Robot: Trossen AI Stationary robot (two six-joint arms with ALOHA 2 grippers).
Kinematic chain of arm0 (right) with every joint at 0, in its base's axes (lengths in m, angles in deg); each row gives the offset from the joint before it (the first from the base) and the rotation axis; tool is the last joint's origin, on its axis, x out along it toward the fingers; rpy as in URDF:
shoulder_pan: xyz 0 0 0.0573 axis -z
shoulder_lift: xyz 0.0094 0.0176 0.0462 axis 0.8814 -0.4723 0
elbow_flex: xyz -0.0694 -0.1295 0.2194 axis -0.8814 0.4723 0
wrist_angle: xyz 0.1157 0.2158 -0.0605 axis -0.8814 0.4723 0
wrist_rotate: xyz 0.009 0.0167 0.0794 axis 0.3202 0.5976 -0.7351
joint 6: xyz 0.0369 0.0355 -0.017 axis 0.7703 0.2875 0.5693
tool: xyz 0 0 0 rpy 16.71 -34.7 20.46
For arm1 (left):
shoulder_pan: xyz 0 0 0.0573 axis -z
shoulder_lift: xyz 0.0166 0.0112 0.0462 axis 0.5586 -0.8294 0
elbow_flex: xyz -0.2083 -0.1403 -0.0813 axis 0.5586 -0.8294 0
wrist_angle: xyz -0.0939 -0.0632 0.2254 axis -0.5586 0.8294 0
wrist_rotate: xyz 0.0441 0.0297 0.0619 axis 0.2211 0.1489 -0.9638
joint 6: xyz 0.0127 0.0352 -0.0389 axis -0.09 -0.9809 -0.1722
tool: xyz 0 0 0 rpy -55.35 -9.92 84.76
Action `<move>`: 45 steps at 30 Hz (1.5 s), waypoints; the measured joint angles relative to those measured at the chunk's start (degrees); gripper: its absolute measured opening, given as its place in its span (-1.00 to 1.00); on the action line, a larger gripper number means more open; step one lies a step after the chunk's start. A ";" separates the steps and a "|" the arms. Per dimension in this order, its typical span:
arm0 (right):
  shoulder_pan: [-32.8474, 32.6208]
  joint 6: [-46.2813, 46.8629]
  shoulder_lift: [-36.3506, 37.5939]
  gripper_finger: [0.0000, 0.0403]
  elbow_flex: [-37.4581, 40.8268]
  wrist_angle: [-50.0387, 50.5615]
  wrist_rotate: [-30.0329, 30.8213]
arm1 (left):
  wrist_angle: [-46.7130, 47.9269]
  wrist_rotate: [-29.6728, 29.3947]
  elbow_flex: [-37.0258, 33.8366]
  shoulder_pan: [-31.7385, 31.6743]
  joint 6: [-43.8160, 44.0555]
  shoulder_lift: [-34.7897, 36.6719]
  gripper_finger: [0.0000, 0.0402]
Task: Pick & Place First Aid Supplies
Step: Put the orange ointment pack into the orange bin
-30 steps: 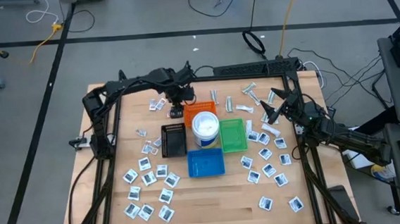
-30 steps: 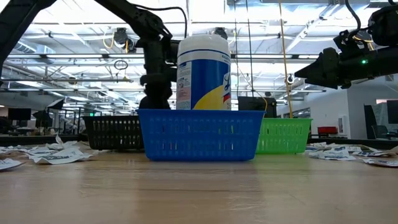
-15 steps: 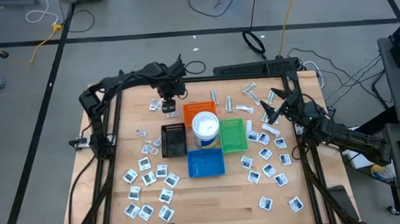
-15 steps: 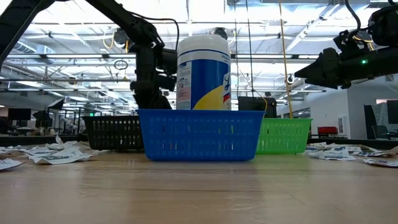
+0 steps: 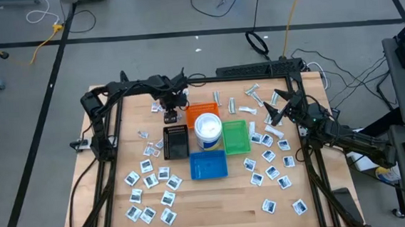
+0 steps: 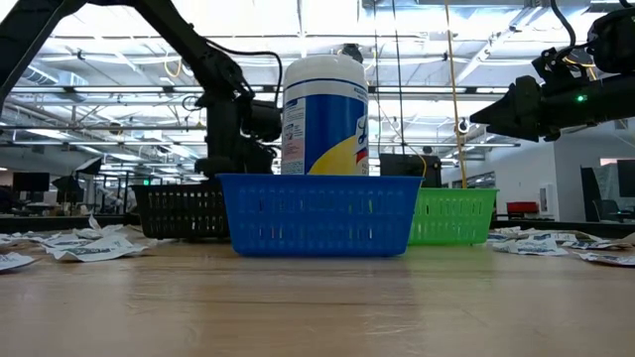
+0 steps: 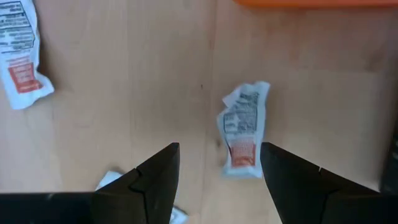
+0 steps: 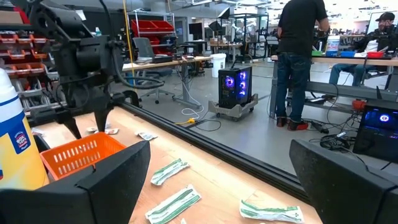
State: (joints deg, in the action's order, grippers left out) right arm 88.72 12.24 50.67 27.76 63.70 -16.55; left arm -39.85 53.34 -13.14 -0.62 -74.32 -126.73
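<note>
I held the left gripper (image 7: pixel 217 171), fingers apart and empty, over a red-marked packet (image 7: pixel 243 129) beside the orange tray (image 5: pixel 201 112) for a straight grab (right gripper (image 5: pixel 272 106) waited, spread wide).

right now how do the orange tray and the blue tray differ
The orange tray sits at the far side of the white tub, next to the left gripper; the blue tray lies on the near side. The blue one looks larger. Both are mesh-walled and look empty.
</note>
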 joint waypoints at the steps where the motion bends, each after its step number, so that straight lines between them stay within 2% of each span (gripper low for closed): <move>1: 0.00 0.01 -0.01 0.89 0.00 0.01 0.01 | -0.58 0.58 -0.62 0.09 0.10 0.00 0.14; 9: 0.00 0.00 -0.01 0.89 -0.01 0.00 -0.01 | -5.39 1.80 -4.02 0.32 0.29 0.10 0.13; 12: 0.01 -0.01 -0.01 0.89 0.00 0.00 0.00 | -5.76 1.17 -4.61 0.34 -0.10 0.22 0.04; 16: 0.01 0.01 -0.02 0.89 -0.01 0.00 0.01 | -5.97 1.11 -4.72 0.32 -0.30 0.22 -0.26; 22: 0.01 -0.01 -0.01 0.89 0.01 0.00 0.01 | -6.04 0.84 -4.76 0.14 -0.10 0.17 -0.83; 24: 0.01 0.01 -0.02 0.89 -0.01 0.00 0.01 | -6.16 0.78 -4.76 0.11 0.14 0.17 -0.95; 31: 0.01 0.00 0.00 0.89 0.00 0.00 0.00 | -5.36 -2.14 -5.10 -0.16 2.74 1.73 -0.99; 41: 0.00 0.00 0.01 0.89 0.00 0.00 0.01 | 0.58 -2.57 -4.66 -1.04 2.24 13.43 -0.99; 45: 0.01 0.01 0.01 0.89 -0.01 0.00 -0.01 | 4.52 -2.16 -4.18 -0.63 2.46 16.04 -1.00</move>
State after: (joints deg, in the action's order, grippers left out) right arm 88.73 12.25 50.67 27.74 63.70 -16.56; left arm -35.33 51.17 -17.32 -1.25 -71.85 -110.69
